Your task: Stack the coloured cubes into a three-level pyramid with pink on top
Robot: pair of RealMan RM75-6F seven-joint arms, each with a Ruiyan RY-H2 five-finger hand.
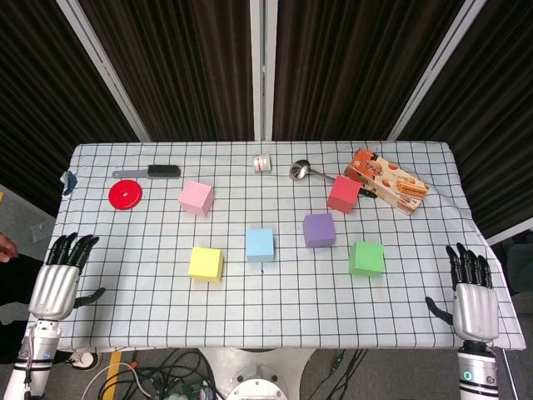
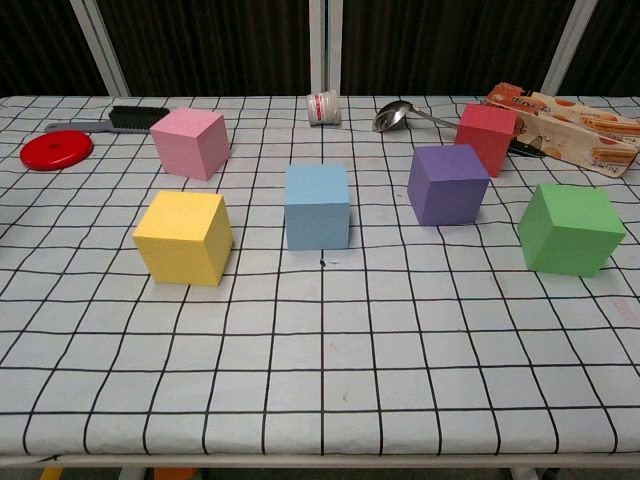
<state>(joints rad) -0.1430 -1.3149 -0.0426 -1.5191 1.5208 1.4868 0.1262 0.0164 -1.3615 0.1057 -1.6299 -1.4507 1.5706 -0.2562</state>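
Nothing is stacked yet: all 6 cubes sit singly on the checked cloth of the table [image 1: 125, 317], well apart from one another. The pink cube [image 1: 196, 197] lies toward the far-left part, with the yellow cube [image 1: 206, 263] nearer the front edge on that side and the blue cube [image 1: 260, 244] close to the middle. The purple cube [image 1: 319, 229], the red cube [image 1: 343, 193] and the green cube [image 1: 366, 257] spread across the right half; the red one is just beside the snack box [image 1: 387, 180] near the far-right corner.

The left hand [image 1: 60, 279] hovers at the front-left corner, fingers spread and holding nothing. The right hand [image 1: 470, 292] mirrors it at the front-right corner, equally empty and spread.

The relation that matters: yellow lies inward and slightly away from the left hand and is its nearest cube, while green is the right hand's nearest. Cubes have no long axis, so approach angle is free. A base row of 3 would probably form most easily around blue at the centre.

Along the far edge lie a red disc [image 1: 125, 194], a brush [image 1: 148, 172], a small jar [image 1: 264, 163] and a spoon [image 1: 306, 172]. Dark curtains [image 1: 191, 67] hang behind.
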